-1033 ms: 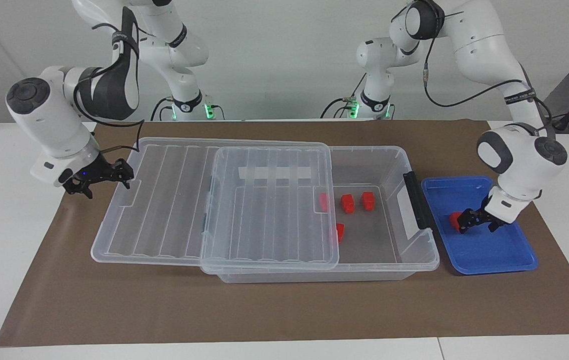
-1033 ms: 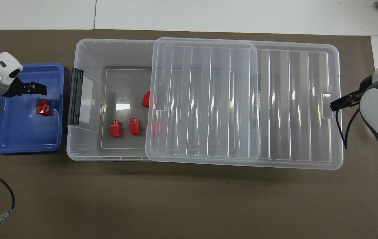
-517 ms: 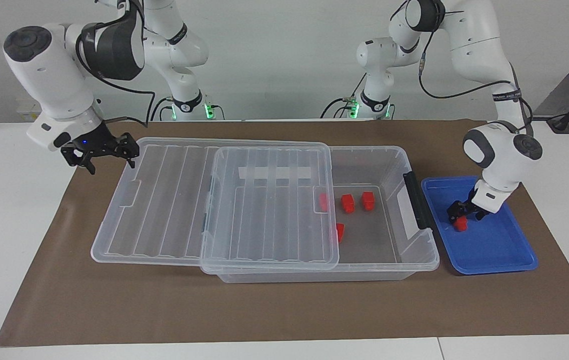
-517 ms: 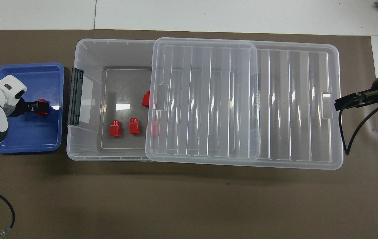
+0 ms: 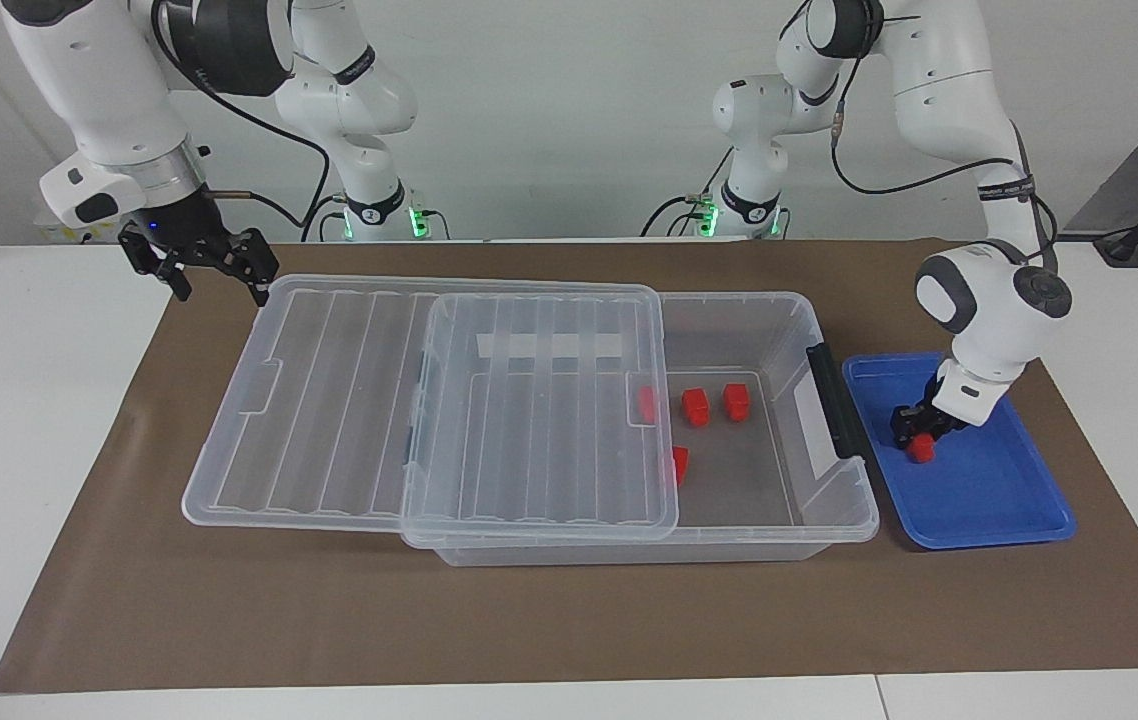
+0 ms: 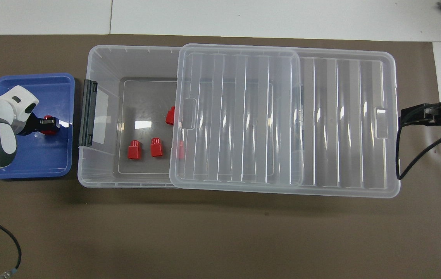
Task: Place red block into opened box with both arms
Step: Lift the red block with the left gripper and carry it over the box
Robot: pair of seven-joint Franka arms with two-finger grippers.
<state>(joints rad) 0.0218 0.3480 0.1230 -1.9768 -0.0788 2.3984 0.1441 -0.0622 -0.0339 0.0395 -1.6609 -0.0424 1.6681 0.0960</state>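
Observation:
A small red block [image 5: 922, 452] [image 6: 49, 132] lies in the blue tray [image 5: 989, 500] [image 6: 30, 162]. My left gripper [image 5: 917, 437] [image 6: 50, 124] is down in the tray, closing on it. The box [image 5: 779, 330] [image 6: 100, 174] is a clear bin, open at the left arm's end, where its black latch [image 5: 834, 400] sits. Several red blocks [image 5: 694, 405] [image 6: 133, 150] lie on its floor. Its ribbed lid [image 5: 329, 400] [image 6: 344, 116] is slid toward the right arm's end. My right gripper [image 5: 219, 285] [image 6: 404, 116] hangs open and empty, raised over the table at the lid's outer edge.
A brown mat [image 5: 569, 620] covers the table's middle, and the tray stands beside the box at the left arm's end. A white strip [image 5: 549, 345] on the box's wall shows through the lid. A black cable [image 6: 11, 240] lies near the left arm's corner.
My left gripper came down onto the red block in the tray and is closing on it. My right gripper rose from the lid's edge and drew back toward the robots, staying open.

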